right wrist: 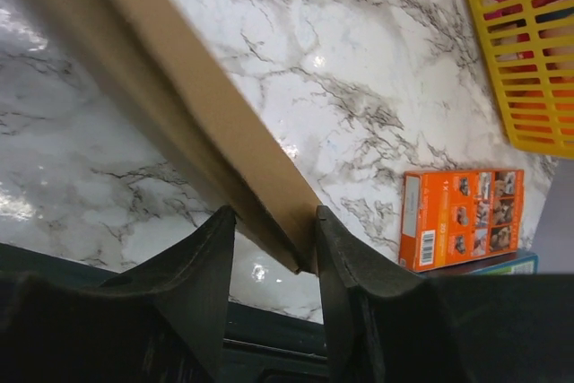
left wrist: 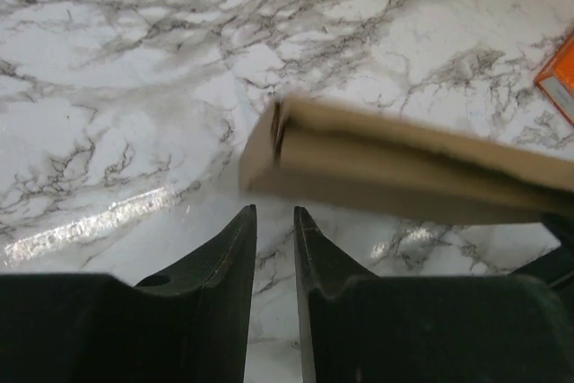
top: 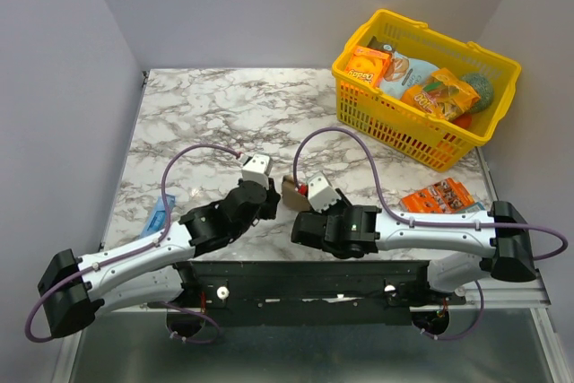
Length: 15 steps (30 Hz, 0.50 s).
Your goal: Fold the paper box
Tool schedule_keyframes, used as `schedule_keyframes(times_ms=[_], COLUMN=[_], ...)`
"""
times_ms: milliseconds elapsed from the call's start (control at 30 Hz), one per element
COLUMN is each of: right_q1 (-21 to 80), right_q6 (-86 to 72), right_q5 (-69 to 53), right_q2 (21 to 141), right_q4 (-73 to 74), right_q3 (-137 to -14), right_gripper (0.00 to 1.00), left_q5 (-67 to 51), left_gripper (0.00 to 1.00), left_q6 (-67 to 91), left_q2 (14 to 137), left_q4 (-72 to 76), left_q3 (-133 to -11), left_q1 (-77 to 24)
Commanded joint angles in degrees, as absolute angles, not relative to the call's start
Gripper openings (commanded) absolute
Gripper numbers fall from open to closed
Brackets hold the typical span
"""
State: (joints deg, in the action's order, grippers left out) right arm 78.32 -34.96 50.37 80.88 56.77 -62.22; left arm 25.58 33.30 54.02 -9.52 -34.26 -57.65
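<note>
We have the paper box [right wrist: 179, 114] between our right fingers [right wrist: 350, 266], which are closing on its edge, at the lower centre of the top view. Our left fingers [left wrist: 224, 266] stand slightly apart and empty, just short of the box, over the tabletop [left wrist: 134, 60].

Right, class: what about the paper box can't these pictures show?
Top view: the paper box mostly hidden by the right wrist.
Left wrist view: its folds are blurred; the right edge cuts it off.
Right wrist view: only one strip shows, cut off at the top-left corner.
</note>
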Motion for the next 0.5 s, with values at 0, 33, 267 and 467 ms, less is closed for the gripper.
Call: schedule_keyframes(times_ms=[0, 33, 267, 467], right_q1=[77.6, 77.6, 77.6, 77.7], right_q6=[-38.3, -38.2, -37.3, -36.0], right_q5=[52.2, 52.2, 51.9, 51.3], right_q2=[82.9, 82.8, 82.8, 82.0], right_q4=[63.4, 63.3, 62.4, 60.8], right_q3=[-61.1, -61.1, -60.8, -60.3], right_gripper=[0.39, 0.39, 0.39, 0.39], left_q5=[21.4, 21.2, 19.7, 13.2], left_gripper=[0.40, 0.44, 0.57, 0.73], left_q6=[34.1, 34.2, 34.7, 33.0], left_q2=[51.2, 50.5, 46.6, 53.9], left_q4=[-17.8, -18.0, -15.2, -7.8], left_q3=[-33.2, -33.3, -33.8, -37.6], left_q1=[-58.3, -58.3, -57.4, -51.2])
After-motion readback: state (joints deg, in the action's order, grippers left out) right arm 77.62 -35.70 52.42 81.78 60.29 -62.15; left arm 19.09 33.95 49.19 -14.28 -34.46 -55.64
